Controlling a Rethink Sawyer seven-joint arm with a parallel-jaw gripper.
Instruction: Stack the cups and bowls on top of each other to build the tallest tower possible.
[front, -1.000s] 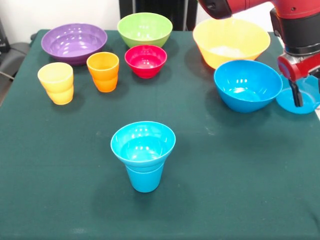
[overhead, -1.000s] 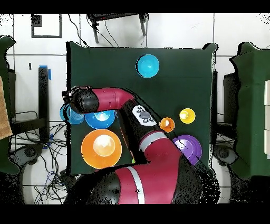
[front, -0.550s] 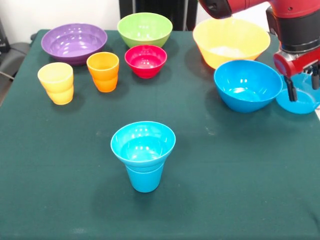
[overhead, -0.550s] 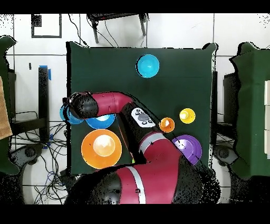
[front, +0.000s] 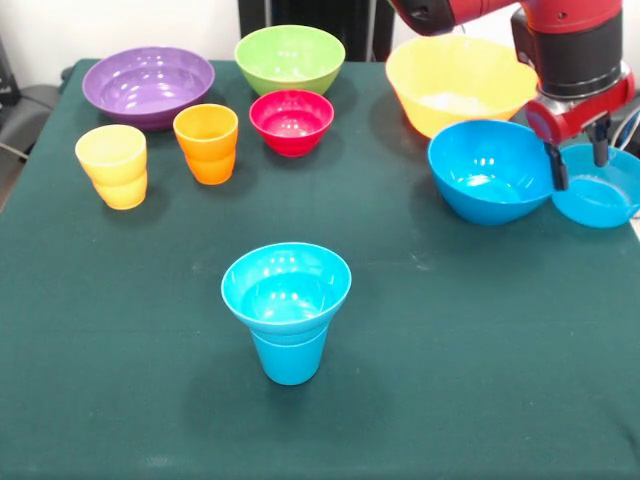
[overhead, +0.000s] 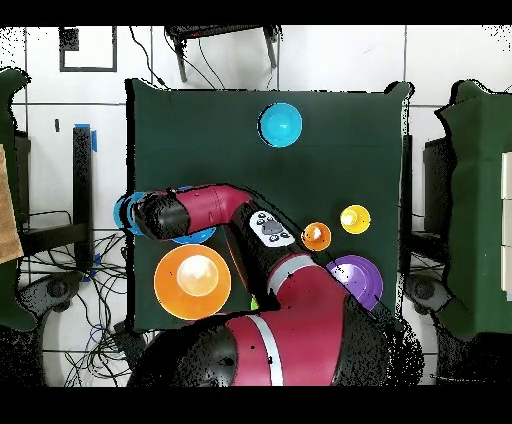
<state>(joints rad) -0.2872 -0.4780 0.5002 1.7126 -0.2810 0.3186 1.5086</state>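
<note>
Desk (front: 450, 400), green cloth cover, bearing ten plastic vessels and one red and black robot arm (front: 570, 50). Yellow-orange bowl (front: 462, 82), largest, far right, upright, partly behind the arm. Purple bowl (front: 148, 85), far left. Large blue bowl (front: 492, 168), right side, just in front of the yellow-orange bowl. Green bowl (front: 290, 57), far centre. Shallow blue bowl (front: 600, 200), at the right edge of the desk, touching or nearly touching the large blue bowl. Red bowl (front: 291, 120), just in front of the green bowl. Tower (front: 287, 308), near centre, well apart from everything else: small blue bowl (front: 286, 282) seated in the mouth of the blue cup (front: 289, 356). Orange cup (front: 207, 142), left of the red bowl. Yellow cup (front: 113, 165), left of the orange cup. Gripper (front: 577, 152), fingers spread and empty, one finger (front: 556, 166) by the shallow blue bowl's left rim, the other over its far rim.
</note>
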